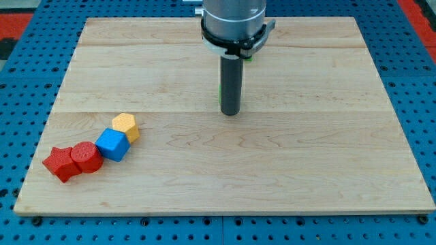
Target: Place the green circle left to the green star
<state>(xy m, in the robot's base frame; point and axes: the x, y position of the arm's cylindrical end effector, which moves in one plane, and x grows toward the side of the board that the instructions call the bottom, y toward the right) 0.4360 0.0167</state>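
Note:
My tip (230, 113) rests on the wooden board (306, 156), a little above its middle. A thin green sliver (220, 88) shows at the rod's left edge, just above the tip. Another bit of green (250, 57) shows at the right under the arm's grey head. The rod and the head hide the rest of the green, so I cannot tell which is the green circle and which the green star, or whether the tip touches either.
A row of blocks lies at the board's lower left, touching one another: a yellow hexagon (126, 126), a blue cube (112, 144), a red cylinder (86, 157) and a red star (60, 163). A blue pegboard (20, 82) surrounds the board.

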